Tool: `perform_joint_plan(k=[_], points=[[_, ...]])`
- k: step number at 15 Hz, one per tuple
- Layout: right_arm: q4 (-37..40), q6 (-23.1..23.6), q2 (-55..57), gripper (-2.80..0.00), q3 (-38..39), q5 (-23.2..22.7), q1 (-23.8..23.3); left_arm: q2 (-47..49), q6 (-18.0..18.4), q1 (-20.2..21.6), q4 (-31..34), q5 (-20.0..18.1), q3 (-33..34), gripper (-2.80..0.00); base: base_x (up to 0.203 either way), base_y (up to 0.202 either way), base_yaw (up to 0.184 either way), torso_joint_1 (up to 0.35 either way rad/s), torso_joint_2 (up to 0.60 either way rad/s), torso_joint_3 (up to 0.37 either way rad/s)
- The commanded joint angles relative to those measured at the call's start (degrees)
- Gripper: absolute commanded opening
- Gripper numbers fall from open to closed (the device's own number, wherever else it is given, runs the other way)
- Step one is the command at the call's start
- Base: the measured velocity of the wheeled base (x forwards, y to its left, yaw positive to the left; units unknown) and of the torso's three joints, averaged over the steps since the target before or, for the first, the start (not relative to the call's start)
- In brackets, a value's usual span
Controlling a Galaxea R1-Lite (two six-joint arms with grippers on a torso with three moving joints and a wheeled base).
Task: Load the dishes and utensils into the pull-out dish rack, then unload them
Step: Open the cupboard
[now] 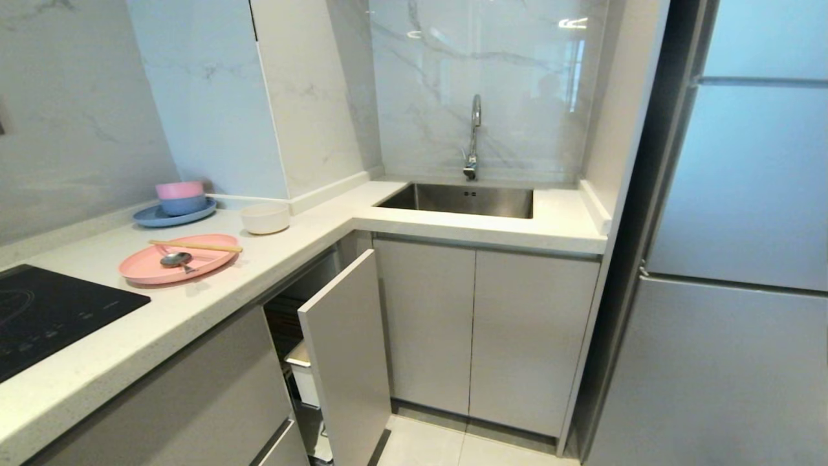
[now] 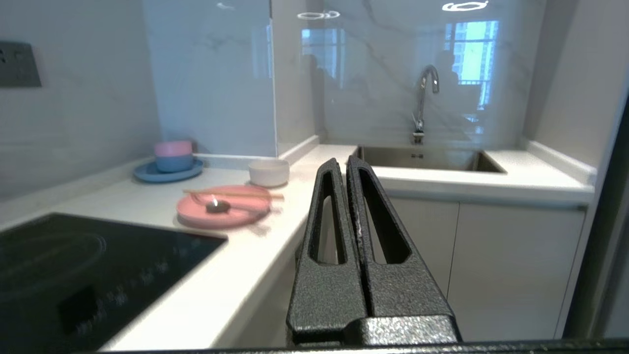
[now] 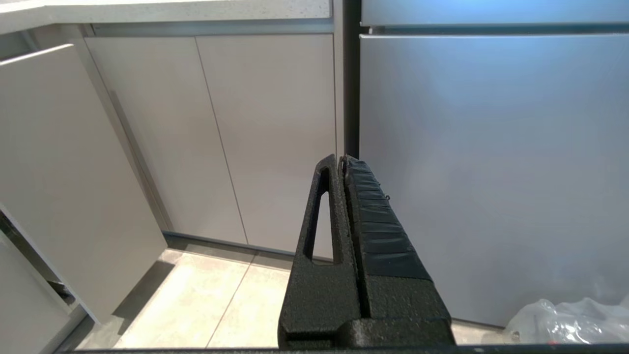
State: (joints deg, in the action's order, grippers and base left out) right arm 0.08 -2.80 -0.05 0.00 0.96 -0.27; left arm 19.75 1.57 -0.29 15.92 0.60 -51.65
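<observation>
A pink plate (image 1: 178, 260) (image 2: 223, 211) lies on the counter with light-wood chopsticks (image 1: 195, 246) (image 2: 233, 193) across it and a metal spoon (image 1: 176, 260) (image 2: 217, 206) on it. A white bowl (image 1: 265, 218) (image 2: 269, 172) stands just behind it. The pull-out dish rack (image 1: 346, 356) is drawn partly out under the counter, its narrow pale front panel forward and a white utensil cup (image 1: 303, 378) showing behind. My left gripper (image 2: 342, 162) is shut and empty, held in the air in front of the counter's edge. My right gripper (image 3: 342, 160) is shut and empty, low in front of the cabinet doors.
A blue plate with stacked blue and pink bowls (image 1: 181, 198) sits at the back left. A black cooktop (image 1: 45, 314) fills the near left counter. The sink (image 1: 462, 199) with its tap lies in the corner, a tall fridge (image 1: 737, 259) stands right, and a plastic bag (image 3: 570, 317) lies on the floor.
</observation>
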Motion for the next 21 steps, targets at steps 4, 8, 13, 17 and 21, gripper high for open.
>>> perform_joint_plan(k=[4,8,13,17,21], points=[[0.01,-0.02,0.05,-2.8,0.09,0.0,0.0,32.33,0.18,-1.89,1.57,0.76,-16.77,-2.8,0.0,0.0,0.0,0.0,0.0,0.0],[0.01,-0.02,0.05,-2.8,0.09,0.0,0.0,53.68,0.58,-3.57,1.07,1.07,-23.54,-2.8,0.0,0.0,0.0,0.0,0.0,0.0],[0.01,-0.02,0.05,-2.8,0.09,0.0,0.0,78.09,0.37,-7.06,10.97,0.89,-42.51,-2.8,0.0,0.0,0.0,0.0,0.0,0.0],[0.01,-0.02,0.05,-2.8,0.09,0.0,0.0,89.98,1.43,-9.63,17.54,1.19,-48.77,-2.8,0.0,0.0,0.0,0.0,0.0,0.0],[0.01,-0.02,0.05,-2.8,0.09,0.0,0.0,98.4,2.12,-9.65,18.06,2.34,-50.79,-2.8,0.0,0.0,0.0,0.0,0.0,0.0]])
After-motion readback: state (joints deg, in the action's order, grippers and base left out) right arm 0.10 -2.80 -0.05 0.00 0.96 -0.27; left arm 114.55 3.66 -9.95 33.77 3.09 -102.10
